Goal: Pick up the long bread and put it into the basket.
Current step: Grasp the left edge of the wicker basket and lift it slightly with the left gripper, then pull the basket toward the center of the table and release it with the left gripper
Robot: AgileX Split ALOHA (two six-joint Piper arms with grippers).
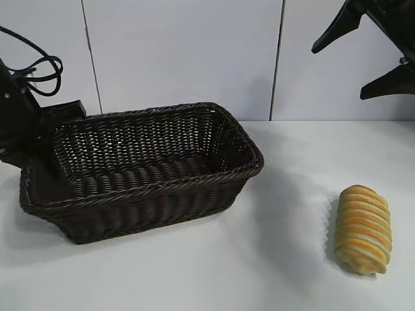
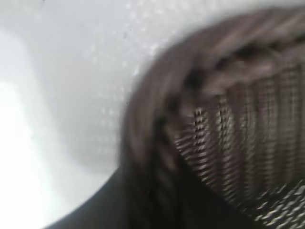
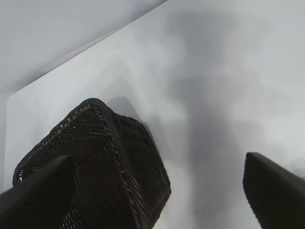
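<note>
- Exterior view: the left gripper [image 1: 29,162] was down at the basket's [image 1: 146,170] end wall, on the side away from the bread; its fingers were hidden by the wicker and the arm, so whether they were apart or pinching the rim could not be told.
- The right gripper [image 1: 363,58] hung high, its two dark fingers spread wide with nothing between them.
- The bread [image 1: 363,228] lay on the white table [image 1: 259,272], below the right gripper and well apart from the basket, on the basket's far side from the left gripper.
- Left wrist view: the basket's braided rim [image 2: 157,119] and woven wall sat blurred, right up against the camera, with the table [image 2: 71,71] beside it.
- Right wrist view: both fingers [image 3: 274,193] stood far apart; beyond them lay one basket [image 3: 119,162] corner and bare table [image 3: 214,71].
</note>
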